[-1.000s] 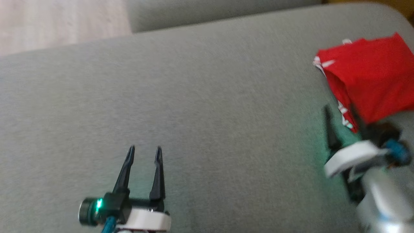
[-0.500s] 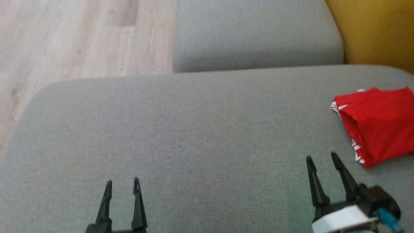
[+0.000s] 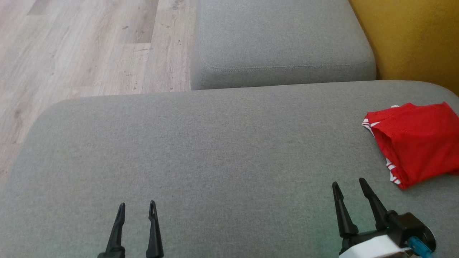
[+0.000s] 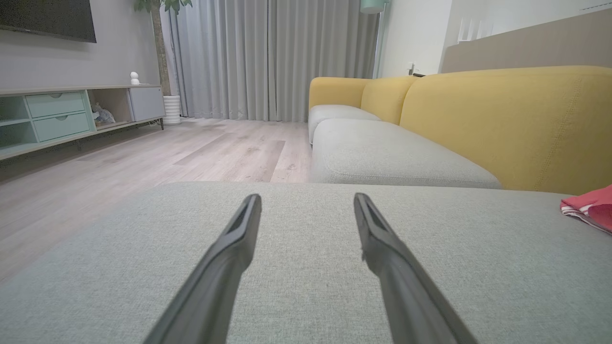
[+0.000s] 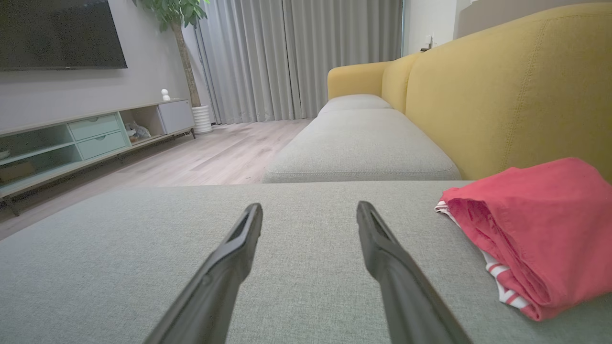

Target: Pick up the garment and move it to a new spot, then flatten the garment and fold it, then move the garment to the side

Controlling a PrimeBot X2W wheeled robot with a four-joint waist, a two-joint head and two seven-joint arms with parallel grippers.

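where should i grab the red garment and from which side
Probably the striped layered edge of the red garment, approached low from the robot's left by the open right gripper: that edge faces the gripper and the folds stack there.

The garment (image 3: 416, 143) lies on the near cushion (image 3: 215, 150), ahead and to the right of the right jaws, near them but apart, and well to the right of the left jaws. Ahead of both jaws, past that cushion's far edge, sits a second cushion (image 3: 283, 39). The backrest (image 3: 412, 39) stands to its right, beyond the garment. The floor (image 3: 89, 50) lies ahead and left of the left jaws.
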